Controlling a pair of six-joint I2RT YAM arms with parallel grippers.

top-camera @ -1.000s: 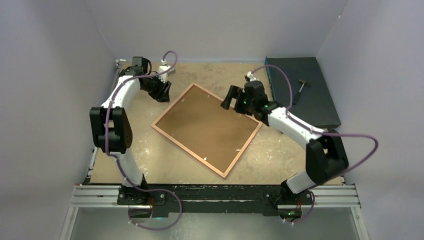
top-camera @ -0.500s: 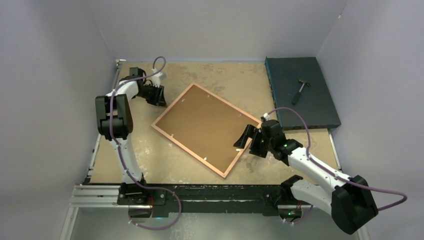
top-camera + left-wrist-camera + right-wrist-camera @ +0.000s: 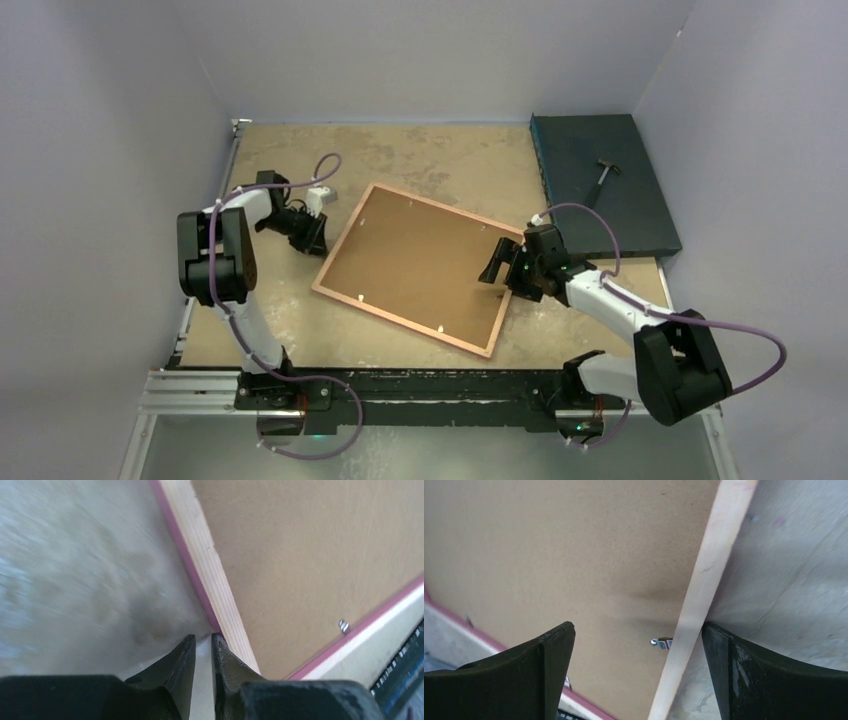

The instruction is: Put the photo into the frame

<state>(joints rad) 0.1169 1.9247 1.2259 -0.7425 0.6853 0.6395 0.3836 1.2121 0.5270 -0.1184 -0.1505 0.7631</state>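
Going left to right, here's what could bite.

The left gripper (image 3: 202, 639) has its jaws nearly together, just a sliver of gap with nothing in it, and the tips sit right by the outer edge of the frame (image 3: 217, 595) near its left corner. I can't tell whether they're touching it. If that arm nudges sideways, I'd guess the frame just skates or spins on the table (image 3: 420, 150), since nothing pins it. The narrow tips could also ride up over the thin rail.

The frame lies back-up in the middle of the table between the two arms, with the brown backing board (image 3: 420, 260) sitting in it.

The right gripper (image 3: 638, 627) is spread wide, gripping nothing. It straddles the right-hand rail, one finger over the board and the other over bare table. If it closes there it might squash board and rail together or catch the little metal tab (image 3: 661, 642) by the rail. A one-sided lift could tip the frame and let the board slide out.

Far right there's a hammer (image 3: 600, 178) on a dark mat (image 3: 620, 220), well apart from everything.

Hard to make out:
- The photo isn't visible anywhere. It may be under the board, no way to say.
- The pane is hidden too.
- The left wrist view is blurry on the table side.
- Finger height above the frame is anyone's guess.
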